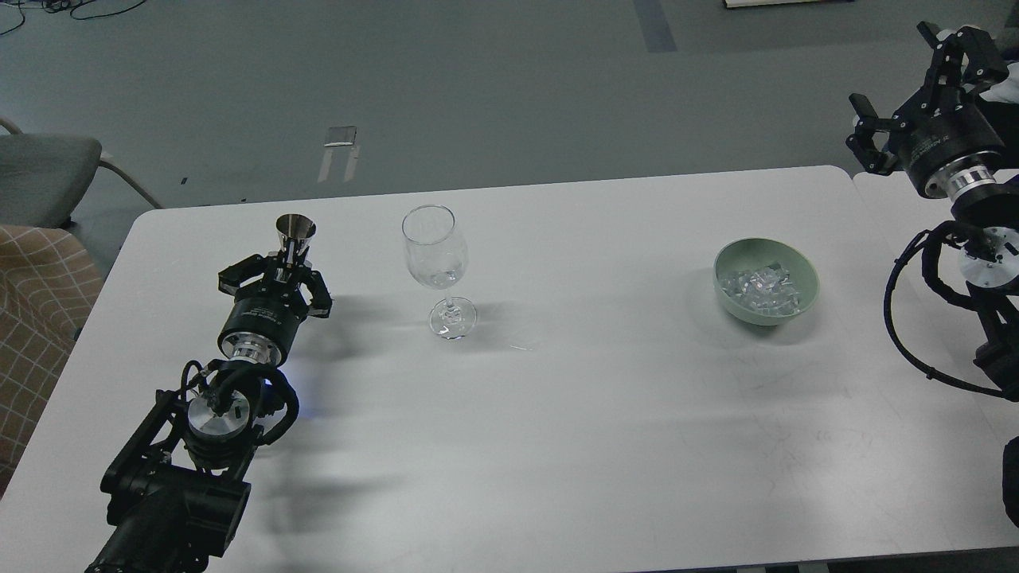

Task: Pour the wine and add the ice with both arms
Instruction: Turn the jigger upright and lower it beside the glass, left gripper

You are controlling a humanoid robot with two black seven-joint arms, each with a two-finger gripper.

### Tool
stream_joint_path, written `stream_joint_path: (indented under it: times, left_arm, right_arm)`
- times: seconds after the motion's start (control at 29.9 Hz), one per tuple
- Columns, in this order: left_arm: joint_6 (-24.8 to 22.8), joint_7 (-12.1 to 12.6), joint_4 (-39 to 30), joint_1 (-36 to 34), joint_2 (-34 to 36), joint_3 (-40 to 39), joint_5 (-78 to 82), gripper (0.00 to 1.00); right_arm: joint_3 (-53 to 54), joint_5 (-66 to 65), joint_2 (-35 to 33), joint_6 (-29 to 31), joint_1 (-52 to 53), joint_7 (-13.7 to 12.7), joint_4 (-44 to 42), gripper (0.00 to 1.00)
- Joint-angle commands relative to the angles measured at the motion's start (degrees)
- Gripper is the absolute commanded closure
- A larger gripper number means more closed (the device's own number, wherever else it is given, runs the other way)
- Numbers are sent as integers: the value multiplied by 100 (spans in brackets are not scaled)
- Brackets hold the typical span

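Note:
A clear stemmed wine glass (435, 255) stands upright on the white table (557, 414), left of centre. A little clear wine (439, 278) lies at the bottom of its bowl, hardly visible. My left gripper (285, 267) is left of the glass, shut around the stem of a small metal measuring cup (295, 229), which is upright with its mouth up. Several clear ice chunks (760, 288) lie in a pale green bowl (809, 278) at the right. My right gripper (915, 87) is open and empty, raised beyond the table's far right corner, apart from the bowl.
A grey chair (40, 171) and a checked cushion (32, 302) stand off the table's left edge. A second white surface (884, 199) adjoins the table under my right arm. Grey floor lies beyond the far edge.

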Motion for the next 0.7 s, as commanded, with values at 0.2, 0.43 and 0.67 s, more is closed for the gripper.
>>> stream_joint_path:
  times: [0.2,0.43,0.67]
  left_arm:
    - [-43,-11,-7,-19,-9,-22,-9,86]
    - [-43,-11,-16,-63,-9,-13,0,77]
    - [-43,-29,-16,-125,-9,13,0,71]
  right_arm:
    - [-18,-8,66,-38,10,1,0,0]
    - [-27,-8,57,-73,1,1,0,0]
    - [-27,-8,75,-73,1,1,0,0]
